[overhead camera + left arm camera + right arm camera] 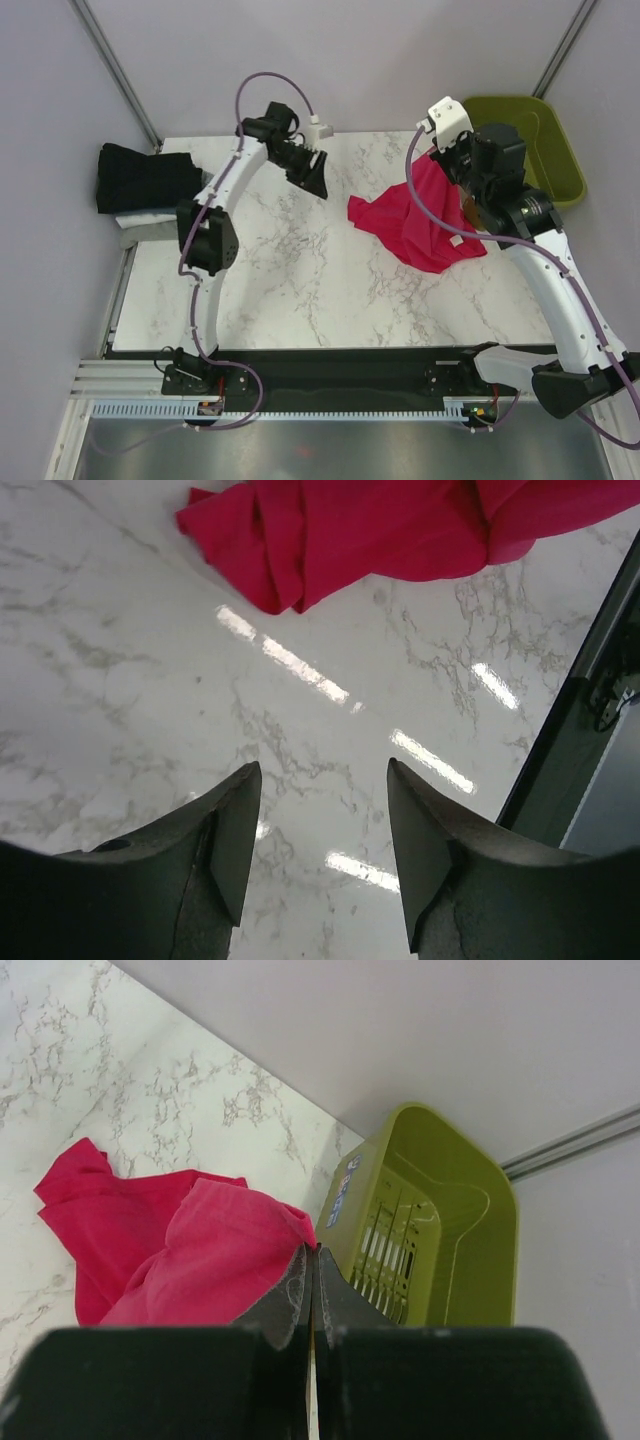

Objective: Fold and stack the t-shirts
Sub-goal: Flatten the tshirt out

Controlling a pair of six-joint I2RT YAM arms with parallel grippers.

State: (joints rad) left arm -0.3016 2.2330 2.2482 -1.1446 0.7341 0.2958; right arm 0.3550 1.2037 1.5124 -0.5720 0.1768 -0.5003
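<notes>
Shirt [420, 225] bunched toward far right of surface [300, 290], near basket [555, 140]; right hand [312, 1250] clamps its edge. Left hand [322, 770] partly open above mid-surface, apart from shirt.

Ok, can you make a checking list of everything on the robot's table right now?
Surface: marble table, bare in the middle.
Job's things: crimson shirt crumpled, far right; folded stack, black on top, at far left edge.
Clutter: nothing seen.
Grippers: left gripper open over bare marble; right gripper shut, pinching the shirt's raised edge.
Cables: purple cables loop along both arms.
Surroundings: green basket past far right corner; grey walls.
</notes>
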